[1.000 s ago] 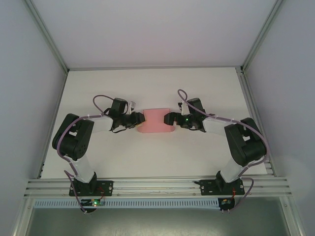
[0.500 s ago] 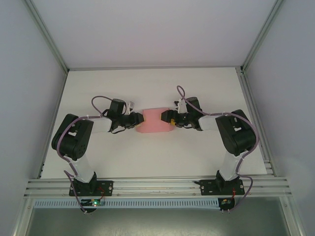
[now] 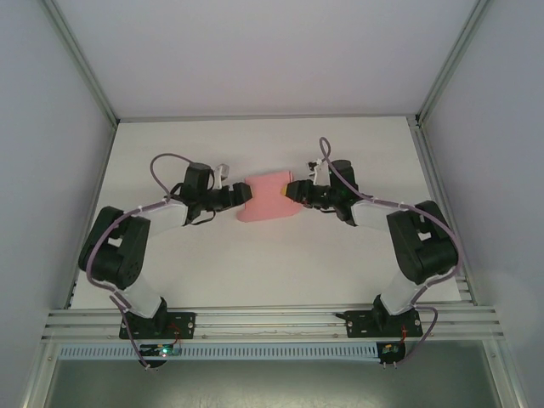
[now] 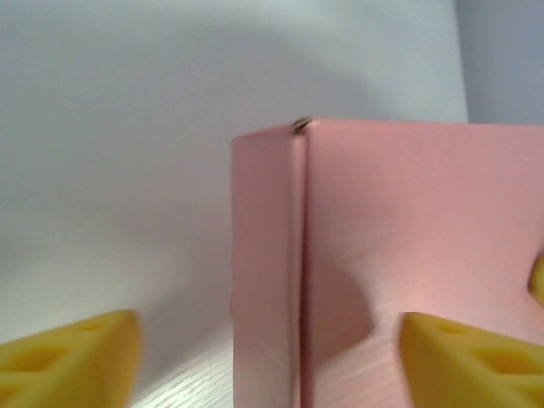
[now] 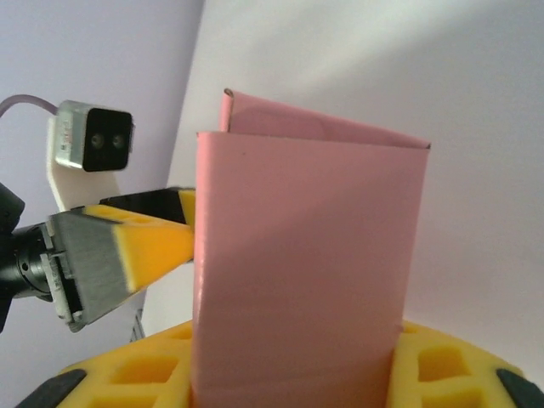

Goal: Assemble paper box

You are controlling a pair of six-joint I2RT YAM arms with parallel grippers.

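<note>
The pink paper box [image 3: 265, 200] is folded into a flat sleeve and sits mid-table between both grippers. My right gripper [image 3: 291, 190] is shut on its right end. In the right wrist view the paper box [image 5: 306, 255] stands upright between the yellow pads [image 5: 450, 374], which press on both faces. My left gripper [image 3: 242, 195] is open at the left end. In the left wrist view its gripper [image 4: 272, 365] straddles a folded edge of the paper box [image 4: 382, 255] without touching it. The left gripper's yellow finger [image 5: 144, 246] also shows beside the box in the right wrist view.
The white tabletop [image 3: 255, 144] stretches beyond the box toward grey walls. Aluminium frame rails [image 3: 272, 319] run along the near edge by the arm bases. Purple cables [image 3: 166, 161] loop over both arms.
The box has shifted toward the far side and tilted, carried in the right gripper. Both grippers moved away from the bases; the left arm stretched further out.
</note>
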